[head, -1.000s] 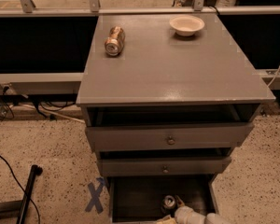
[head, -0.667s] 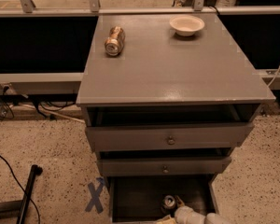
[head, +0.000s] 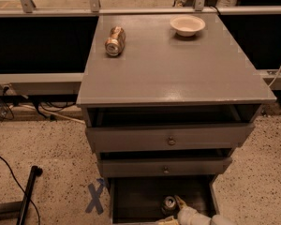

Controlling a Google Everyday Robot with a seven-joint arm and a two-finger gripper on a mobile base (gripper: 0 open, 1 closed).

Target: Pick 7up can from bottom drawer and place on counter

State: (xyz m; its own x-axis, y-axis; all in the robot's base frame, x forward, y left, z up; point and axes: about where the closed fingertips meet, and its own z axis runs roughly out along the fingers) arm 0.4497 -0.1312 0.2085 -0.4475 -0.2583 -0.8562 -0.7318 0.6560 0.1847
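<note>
In the camera view we see the gripper (head: 173,212) at the lower edge, inside the open bottom drawer (head: 131,196), its fingers (head: 180,202) spread apart. The 7up can (head: 168,203) stands just left of the upper finger, silver top showing; we cannot read its print. Well above the fingers, the counter (head: 178,74) carries a golden-brown can (head: 115,40) on its side and a white bowl (head: 188,25). A blue X (head: 96,197) marks the floor to their left.
</note>
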